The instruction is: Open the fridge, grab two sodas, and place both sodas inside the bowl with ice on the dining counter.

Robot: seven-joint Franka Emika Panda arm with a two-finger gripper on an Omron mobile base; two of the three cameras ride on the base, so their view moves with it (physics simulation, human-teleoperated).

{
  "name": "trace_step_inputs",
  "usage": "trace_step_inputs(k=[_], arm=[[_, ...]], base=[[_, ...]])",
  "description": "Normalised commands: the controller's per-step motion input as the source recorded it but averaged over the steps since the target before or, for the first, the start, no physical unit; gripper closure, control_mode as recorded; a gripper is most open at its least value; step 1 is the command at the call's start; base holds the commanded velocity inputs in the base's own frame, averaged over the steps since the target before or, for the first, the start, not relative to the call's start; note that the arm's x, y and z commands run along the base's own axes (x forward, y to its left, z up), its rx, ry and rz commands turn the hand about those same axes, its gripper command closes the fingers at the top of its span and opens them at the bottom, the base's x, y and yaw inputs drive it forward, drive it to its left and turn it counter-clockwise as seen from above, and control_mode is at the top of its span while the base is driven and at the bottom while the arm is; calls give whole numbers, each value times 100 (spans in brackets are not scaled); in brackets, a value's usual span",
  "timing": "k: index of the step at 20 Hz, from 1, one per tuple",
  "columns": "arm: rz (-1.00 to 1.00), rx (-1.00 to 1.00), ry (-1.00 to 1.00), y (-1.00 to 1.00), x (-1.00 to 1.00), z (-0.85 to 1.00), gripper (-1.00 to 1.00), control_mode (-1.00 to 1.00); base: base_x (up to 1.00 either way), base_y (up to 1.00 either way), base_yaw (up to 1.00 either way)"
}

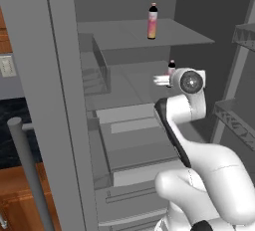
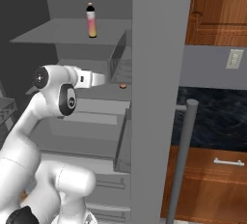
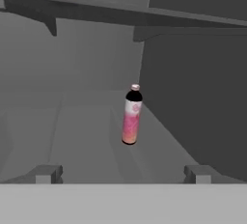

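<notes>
The fridge [image 1: 60, 100] stands open, and my arm reaches into it. One soda [image 1: 152, 22] stands upright on the upper shelf, its body pink shading to orange-yellow. A second, pink soda [image 3: 131, 115] stands on the middle shelf, straight ahead of my gripper [image 3: 123, 174] and some way off. The gripper is open, with nothing between its fingertips [image 3: 48, 174]. In the left base view this soda [image 1: 171, 67] peeks out just behind the hand. The bowl with ice and the dining counter are out of view.
The open fridge doors flank the arm: the left door [image 2: 154, 97] with its long handle [image 2: 183, 155], and the right door's shelves [image 1: 239, 115]. Fridge drawers [image 1: 134, 145] lie below the arm. Wooden cabinets [image 2: 217, 10] and a black countertop [image 2: 212, 117] stand beyond the door.
</notes>
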Motion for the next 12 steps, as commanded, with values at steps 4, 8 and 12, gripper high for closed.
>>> trace_step_inputs(k=[4,8,12], arm=[[-6,8,5,-13,31,0,-100,-100],[-4,7,9,-5,31,0,-100,-100],[-3,1,5,0,27,0,-100,-100]], base=[[0,0,0],[0,0,0],[0,0,0]])
